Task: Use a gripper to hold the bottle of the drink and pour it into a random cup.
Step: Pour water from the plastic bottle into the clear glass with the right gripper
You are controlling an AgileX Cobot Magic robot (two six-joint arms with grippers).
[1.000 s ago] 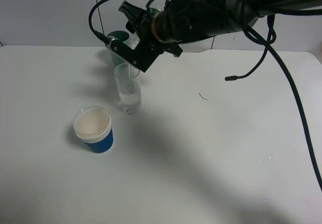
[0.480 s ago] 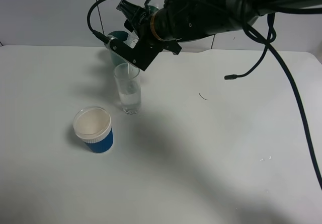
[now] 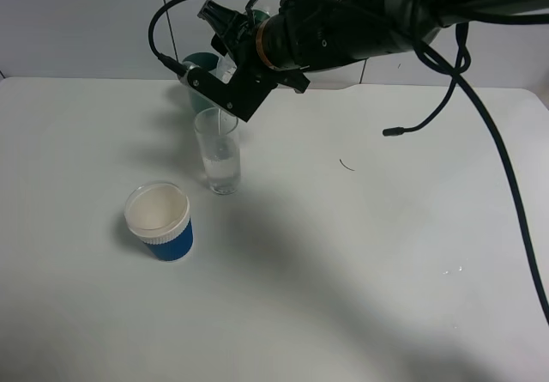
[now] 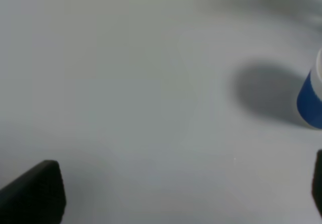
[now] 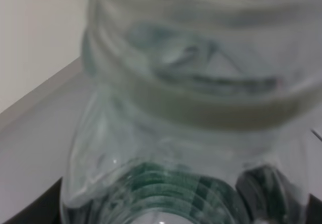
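White table (image 3: 360,296) with a pale panelled wall behind it, pretty plain setup. The right arm comes in from the upper right of the overhead view and reaches across the middle to the left side. Its right gripper (image 3: 226,59) has the fingers clamped around the bottle (image 5: 191,108), which is tipped steeply over, mouth down, right above the rim of the clear glass tumbler (image 3: 219,154). The bottle's green label peeks out above the wrist. In the right wrist view the ribbed clear plastic fills almost the whole frame, so not much else to read there. The bottom of the tumbler looks a bit whitish; can't tell how full it is.

Just behind the tumbler stands a teal cup (image 3: 197,80), half hidden by the fingers. A blue cup (image 3: 160,221) with a wide white rim stands nearer the front, left of the tumbler and apart from it.

The left gripper (image 4: 176,196) hangs well above bare table, fingers spread wide with nothing between them, blue cup at the edge of its view
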